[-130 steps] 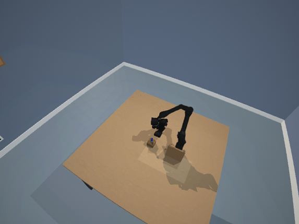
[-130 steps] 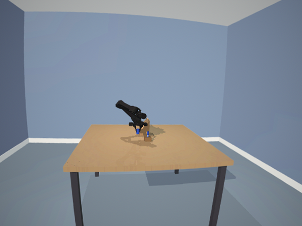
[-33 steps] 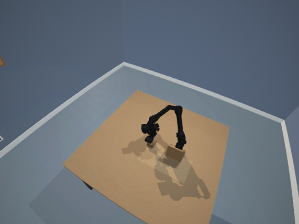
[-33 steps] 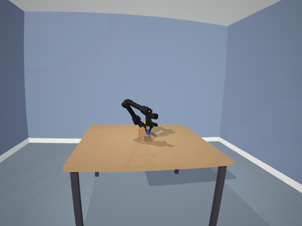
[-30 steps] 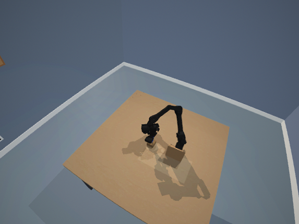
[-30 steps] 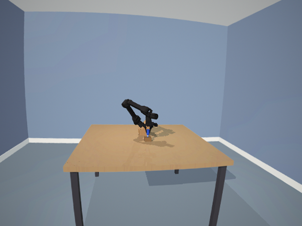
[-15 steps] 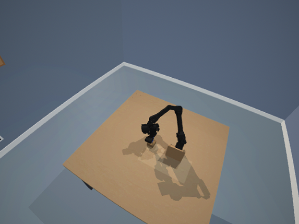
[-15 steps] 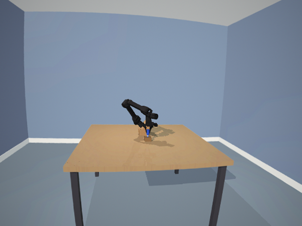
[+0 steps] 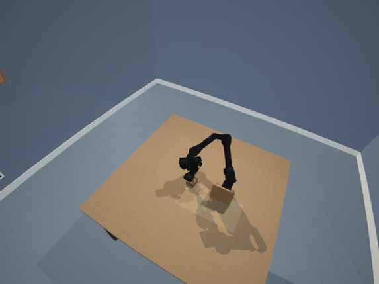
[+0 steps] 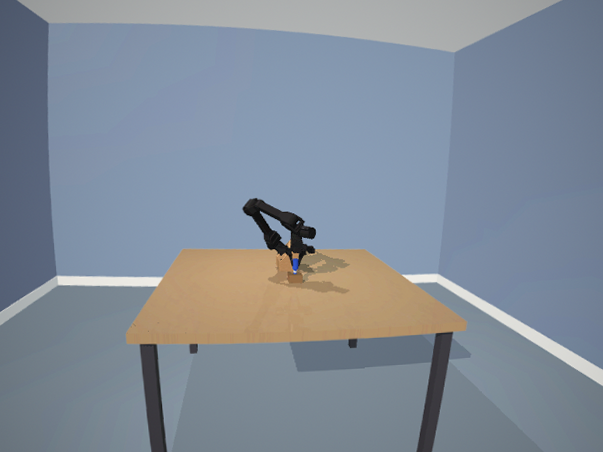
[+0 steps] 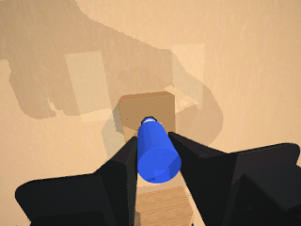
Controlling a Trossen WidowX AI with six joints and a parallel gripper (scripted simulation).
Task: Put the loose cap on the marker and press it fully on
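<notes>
The wooden holder block [image 9: 191, 183] [image 10: 295, 278] [image 11: 146, 106] stands on the table [image 9: 137, 197] [image 10: 233, 314]. My gripper [image 10: 295, 259] [image 11: 152, 137] is over it, pointing down, and is shut on the blue cap [image 10: 295, 265] [image 11: 159, 162]. In the wrist view the cap's round top shows between the black fingers. The cap sits in line over the marker [image 10: 294, 271] [image 11: 149, 120], of which only a small pale part shows between cap and block. The cap appears to be on the marker; whether it is fully down cannot be told.
A larger wooden box [image 9: 221, 195] [image 10: 281, 262] stands at the foot of the arm, a short way from the holder block. A wooden surface [image 11: 165, 207] shows at the bottom of the wrist view, between the fingers. The arm's shadows fall across the table.
</notes>
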